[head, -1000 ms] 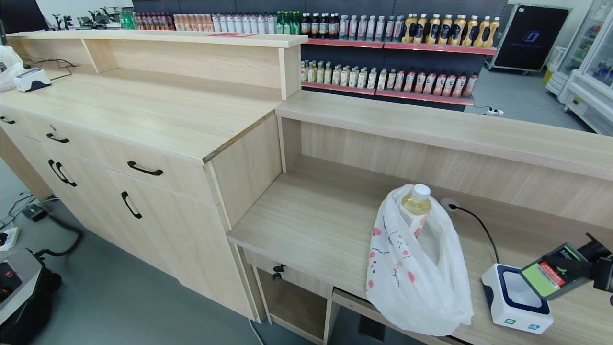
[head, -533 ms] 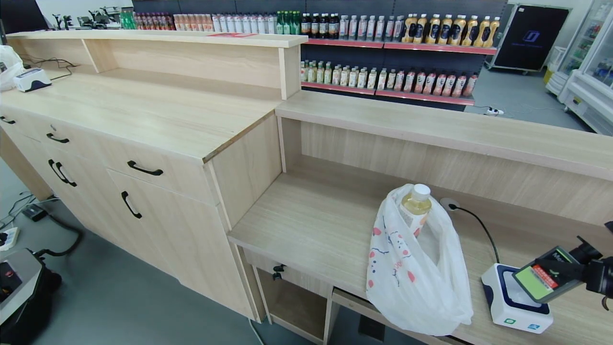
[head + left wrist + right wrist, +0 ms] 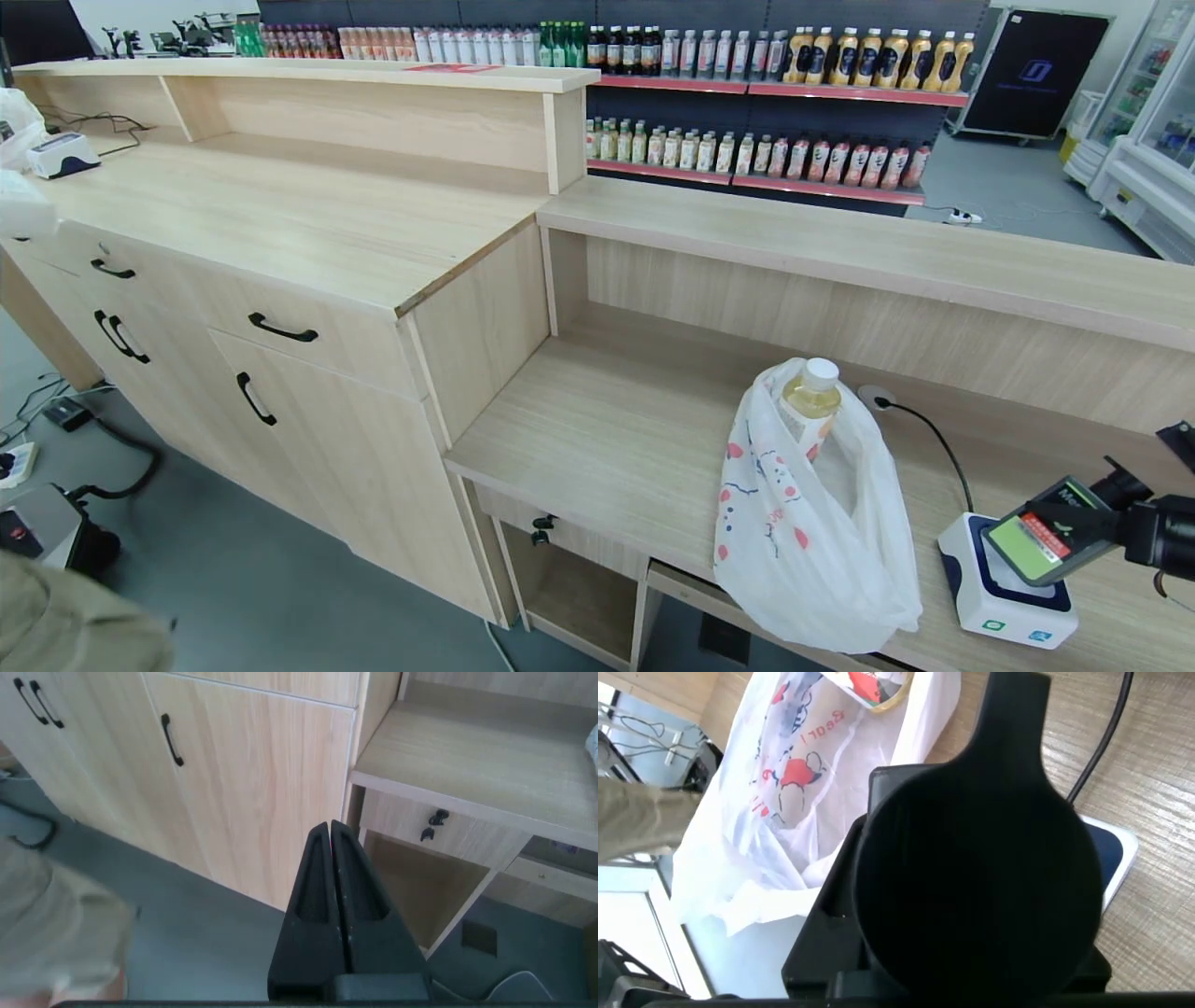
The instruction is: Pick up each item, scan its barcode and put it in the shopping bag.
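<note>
Head view, lower counter (image 3: pixel 607 429). My right claw (image 3: pixel 1083 527) enters from 3 o'clock and is clamped on the green item (image 3: pixel 1032 546), a flat-looking pack with a red label on its green face. I hold the item tilted, its free end pointing to 9 o'clock. It hangs directly over the dark window of the scanner (image 3: pixel 1013 611); whether the two touch cannot be told.

The scanner, a white box with a dark blue top, stands on the counter at 3 o'clock from the shopping bag (image 3: pixel 803 551), just beside it. A black cable (image 3: pixel 938 448) runs from the scanner toward 11 o'clock and ends at a round port in the counter, just behind the bag.

The shopping bag, white plastic with red and blue prints, stands slumped near the counter's front edge with its mouth open upward. A bottle (image 3: pixel 810 397) of yellow drink with a white cap stands upright inside, its cap and shoulder clear of the rim at the bag's 12 o'clock.

Right wrist view. A dark rounded shape sits close to the lens. The printed bag and a corner of the scanner lie beyond it.

Left wrist view. My left claw (image 3: pixel 334 896) has its fingers pressed together with nothing between them. It hangs above the grey floor (image 3: pixel 187 905), in front of the wooden cabinet (image 3: pixel 252 775) with black handles, well apart from bag and scanner.
</note>
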